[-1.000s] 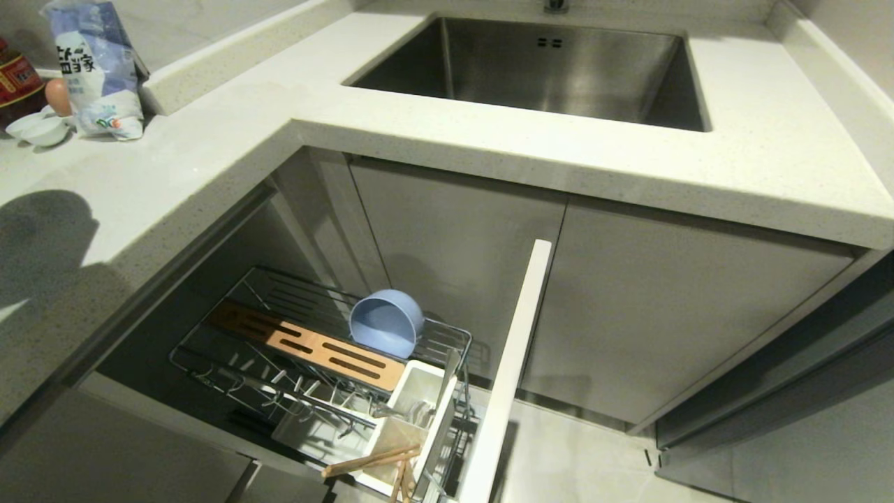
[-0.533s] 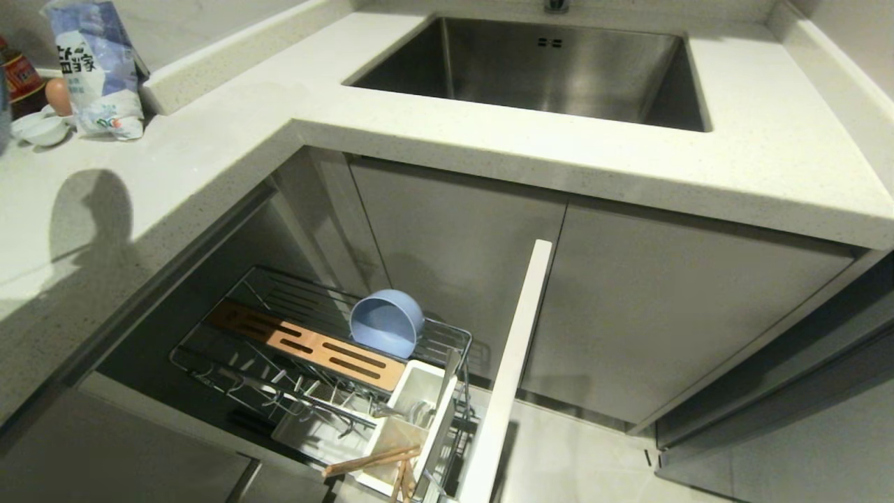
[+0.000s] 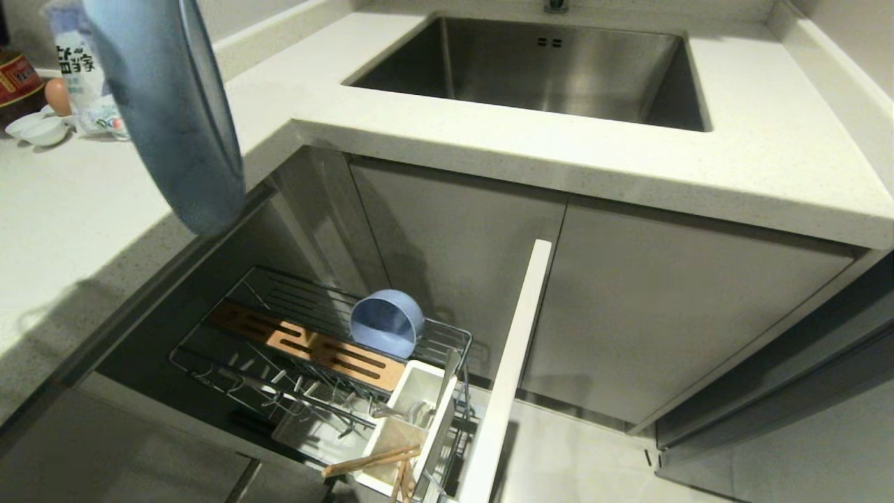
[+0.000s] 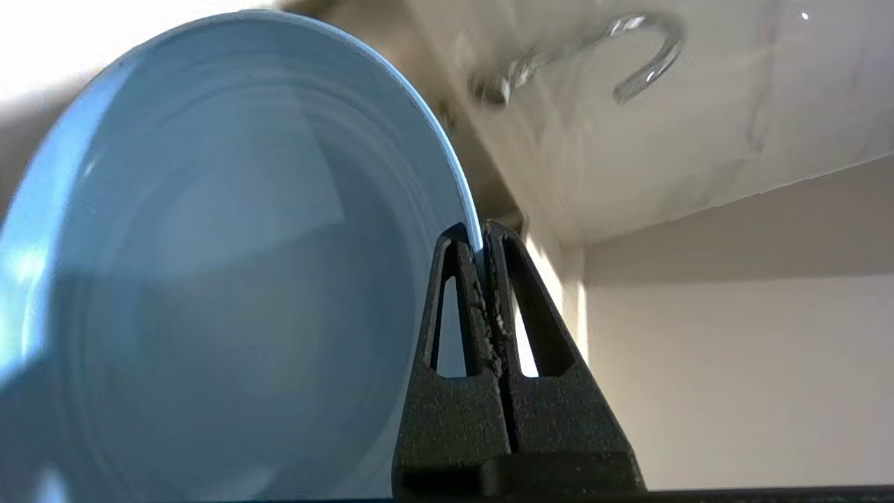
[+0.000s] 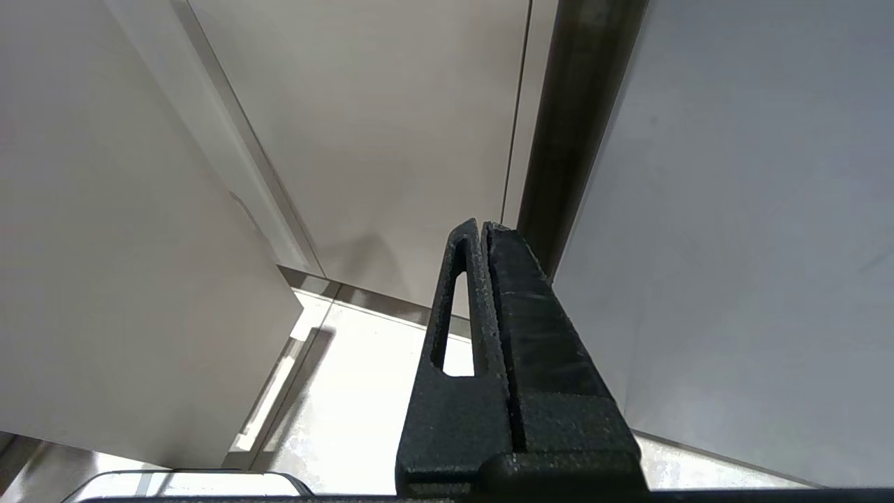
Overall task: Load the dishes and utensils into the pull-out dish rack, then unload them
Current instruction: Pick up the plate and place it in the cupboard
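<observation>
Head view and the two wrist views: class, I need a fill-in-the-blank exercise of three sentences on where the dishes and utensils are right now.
1. The left gripper is shut on the rim of the large pale-blue oval ____.
2. The small deep pale-blue round bowl lies tipped in the chrome wire pull-out ____.
3. The light-wood chopsticks stick out of the white plastic utensil ____.

Missing words: plate; dish rack; caddy

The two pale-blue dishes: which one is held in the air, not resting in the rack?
The large plate: the left tool pinches its rim above the counter. The small bowl lies tipped inside the rack.
</observation>
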